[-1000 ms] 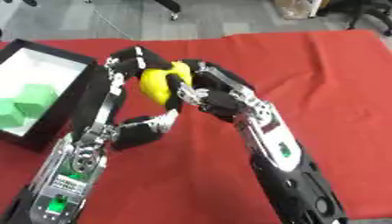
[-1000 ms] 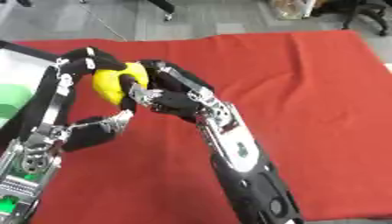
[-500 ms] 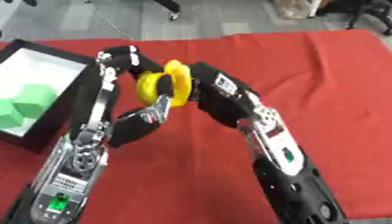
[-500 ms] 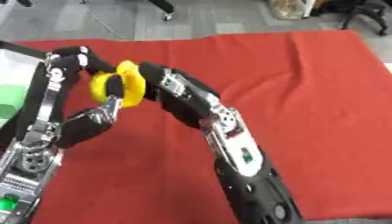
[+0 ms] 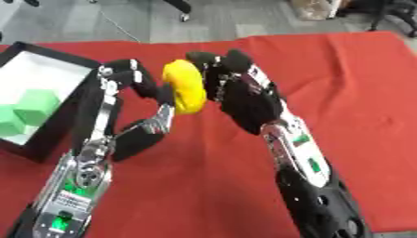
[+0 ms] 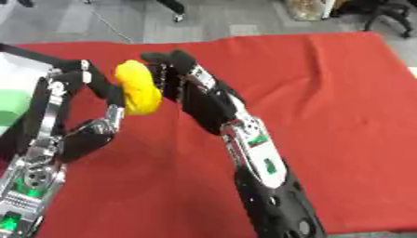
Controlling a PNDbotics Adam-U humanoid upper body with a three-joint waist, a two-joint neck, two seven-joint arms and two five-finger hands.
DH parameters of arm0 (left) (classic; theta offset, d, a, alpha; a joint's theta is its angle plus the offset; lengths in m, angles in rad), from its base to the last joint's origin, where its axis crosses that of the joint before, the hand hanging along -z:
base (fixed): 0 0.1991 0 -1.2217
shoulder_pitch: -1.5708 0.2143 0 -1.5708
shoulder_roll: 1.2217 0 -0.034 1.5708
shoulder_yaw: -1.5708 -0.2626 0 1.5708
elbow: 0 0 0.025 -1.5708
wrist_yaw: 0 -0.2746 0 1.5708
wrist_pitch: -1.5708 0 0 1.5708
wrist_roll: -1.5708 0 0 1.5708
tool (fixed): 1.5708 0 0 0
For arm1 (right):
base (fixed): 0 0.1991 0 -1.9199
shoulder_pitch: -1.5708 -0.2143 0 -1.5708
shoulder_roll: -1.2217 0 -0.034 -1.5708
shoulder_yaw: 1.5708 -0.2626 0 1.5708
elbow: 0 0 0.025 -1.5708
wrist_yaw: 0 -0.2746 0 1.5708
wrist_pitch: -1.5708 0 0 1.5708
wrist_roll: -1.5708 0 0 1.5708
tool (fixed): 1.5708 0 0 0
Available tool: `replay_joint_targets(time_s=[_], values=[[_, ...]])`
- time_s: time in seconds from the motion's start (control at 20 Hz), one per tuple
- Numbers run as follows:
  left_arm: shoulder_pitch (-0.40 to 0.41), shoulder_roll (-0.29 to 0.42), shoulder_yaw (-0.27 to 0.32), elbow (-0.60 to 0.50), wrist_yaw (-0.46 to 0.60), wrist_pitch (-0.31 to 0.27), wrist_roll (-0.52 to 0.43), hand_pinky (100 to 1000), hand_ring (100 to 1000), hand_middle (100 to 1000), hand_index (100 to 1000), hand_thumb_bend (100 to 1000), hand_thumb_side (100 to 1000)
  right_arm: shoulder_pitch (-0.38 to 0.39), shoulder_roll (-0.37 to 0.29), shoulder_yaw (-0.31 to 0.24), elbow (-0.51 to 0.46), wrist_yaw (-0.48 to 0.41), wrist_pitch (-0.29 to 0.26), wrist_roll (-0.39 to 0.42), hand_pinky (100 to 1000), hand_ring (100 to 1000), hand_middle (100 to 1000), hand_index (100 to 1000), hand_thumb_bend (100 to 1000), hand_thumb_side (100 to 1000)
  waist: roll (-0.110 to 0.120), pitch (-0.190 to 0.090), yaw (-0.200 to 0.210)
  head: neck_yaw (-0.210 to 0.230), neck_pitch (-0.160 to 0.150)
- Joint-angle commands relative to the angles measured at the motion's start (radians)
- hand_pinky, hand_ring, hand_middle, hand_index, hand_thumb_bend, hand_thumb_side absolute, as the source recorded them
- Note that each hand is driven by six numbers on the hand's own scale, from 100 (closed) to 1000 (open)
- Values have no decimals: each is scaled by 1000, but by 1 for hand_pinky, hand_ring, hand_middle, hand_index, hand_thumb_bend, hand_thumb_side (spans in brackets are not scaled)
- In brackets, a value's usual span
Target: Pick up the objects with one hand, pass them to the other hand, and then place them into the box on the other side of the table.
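Observation:
A yellow rounded object is held above the red cloth, between my two hands. My left hand comes up from the lower left with its fingers curled against the object's left side and its thumb at that side too. My right hand stands just right of the object, fingers curled leftward, their tips beside the object's top. A black box with a white floor lies at the left edge and holds green blocks.
The red cloth covers the table, with bare grey floor beyond its far edge. Chair legs and a bag show at the top edge. The box wall lies close to my left forearm.
The right hand's fingers have shifted at the yellow object and now curl leftward beside it. The left hand now holds only the left edge of the object, which has turned more upright.

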Motion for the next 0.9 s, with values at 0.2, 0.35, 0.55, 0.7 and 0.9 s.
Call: replay_joint_targets(time_s=[0.2, 0.35, 0.55, 0.7, 0.9], values=[[-17, 2, 13, -22, 24, 4, -4, 411, 406, 420, 428, 100, 414, -9, 4, 2, -30, -16, 2, -4, 838, 787, 707, 850, 349, 807, 6, -31, 0, -4, -2], [-24, 0, 6, -24, 24, 5, -23, 450, 437, 453, 461, 100, 377, -8, 4, 0, -33, -14, 2, -2, 837, 786, 706, 848, 347, 808, 6, -30, -2, -4, -2], [-38, -3, 1, -33, 29, 3, -47, 503, 473, 487, 501, 100, 303, -6, 5, 0, -37, -9, 5, 0, 836, 785, 705, 846, 341, 812, 6, -32, -4, -4, -2], [-45, -2, -5, -39, 32, 1, -67, 552, 505, 520, 536, 100, 241, -6, 6, 1, -41, -7, 7, 3, 835, 784, 705, 844, 336, 816, 6, -33, -5, -4, -2], [-52, -2, -16, -44, 32, -6, -102, 598, 542, 559, 575, 100, 178, -9, 6, 5, -45, -2, 10, 11, 834, 784, 704, 843, 348, 798, 6, -33, -5, -4, -2]])
